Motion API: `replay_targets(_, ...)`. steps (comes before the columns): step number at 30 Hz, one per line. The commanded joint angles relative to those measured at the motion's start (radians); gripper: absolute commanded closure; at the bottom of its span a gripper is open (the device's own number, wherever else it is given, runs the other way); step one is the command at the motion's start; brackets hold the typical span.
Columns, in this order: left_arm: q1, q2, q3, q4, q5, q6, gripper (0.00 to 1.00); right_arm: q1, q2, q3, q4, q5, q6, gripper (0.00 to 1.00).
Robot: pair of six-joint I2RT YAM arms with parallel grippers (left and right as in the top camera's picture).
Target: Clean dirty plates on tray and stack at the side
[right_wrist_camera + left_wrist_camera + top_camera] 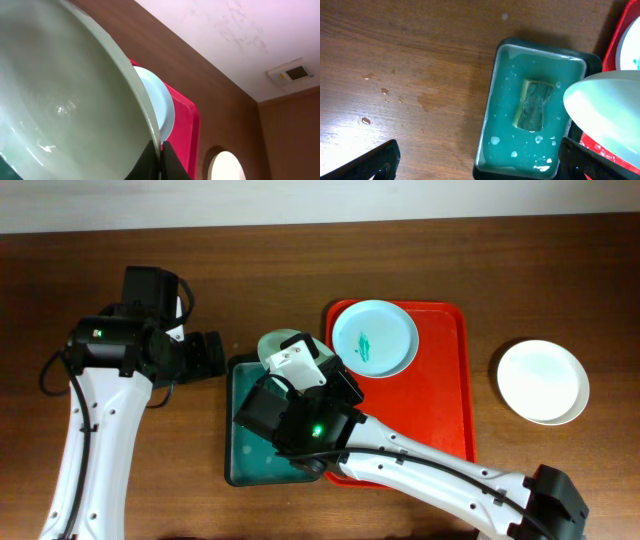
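Mint plate (60, 100), pinched at its rim by the right fingers (172, 162), hangs tilted above the sponge basin (492, 107); left fingers (375, 162), spread wide, hover just left of it. A smeared plate (374, 338) lies on the red tray (445, 400).

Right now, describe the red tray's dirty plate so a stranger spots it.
Find the large red rectangular plastic tray. A round pale blue plate lies in its upper left corner, seen from overhead. Unlike the white plate off the tray, it bears a teal smear.
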Motion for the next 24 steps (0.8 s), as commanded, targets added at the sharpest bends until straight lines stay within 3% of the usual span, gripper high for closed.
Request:
replay_targets(1,0.002,-0.013,0.002,0.002,-0.004,-0.002,0.01,-0.001,-0.028,0.025,-0.002,-0.001,0.011,0.96)
replay_targets(18,0.002,-0.013,0.002,0.002,-0.004,-0.002,0.01,-0.004,-0.030,0.027,0.019,-0.028,0.011,0.96)
replay_targets(20,0.002,-0.013,0.002,0.002,-0.004,-0.002,0.01,-0.005,-0.030,0.027,0.011,0.073,0.021,0.96)
replay_targets(24,0.002,-0.013,0.002,0.002,-0.004,-0.002,0.01,0.002,-0.030,0.032,0.057,0.011,0.027,0.96)
